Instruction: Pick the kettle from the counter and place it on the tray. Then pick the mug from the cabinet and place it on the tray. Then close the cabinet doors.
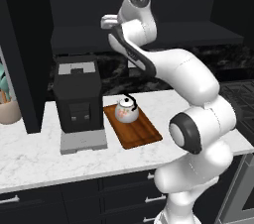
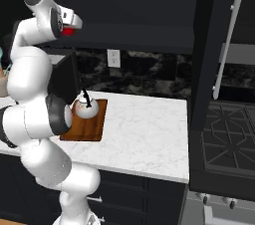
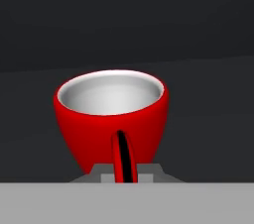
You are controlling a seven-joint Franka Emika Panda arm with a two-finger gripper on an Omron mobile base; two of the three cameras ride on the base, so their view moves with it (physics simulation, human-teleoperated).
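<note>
Left base view: the kettle (image 1: 126,110) already sits on the tray (image 1: 141,132) at centre frame on the surface (image 1: 30,156), while the arm reaches up toward the cabinet (image 1: 79,39) shelf.

Right base view: a red patch at the hand, upper left, is the mug (image 2: 67,31); one of the cabinet doors (image 2: 219,45) stands open at right.

Hand view: the mug fills the centre, its handle clamped between the closed jaws (image 3: 121,171). The mug step seems in hand; next it likely needs lifting clear of the shelf, then lowering beside the kettle.

Base views flank tray (image 1: 141,131); hand view close on mug (image 3: 111,119).
</note>
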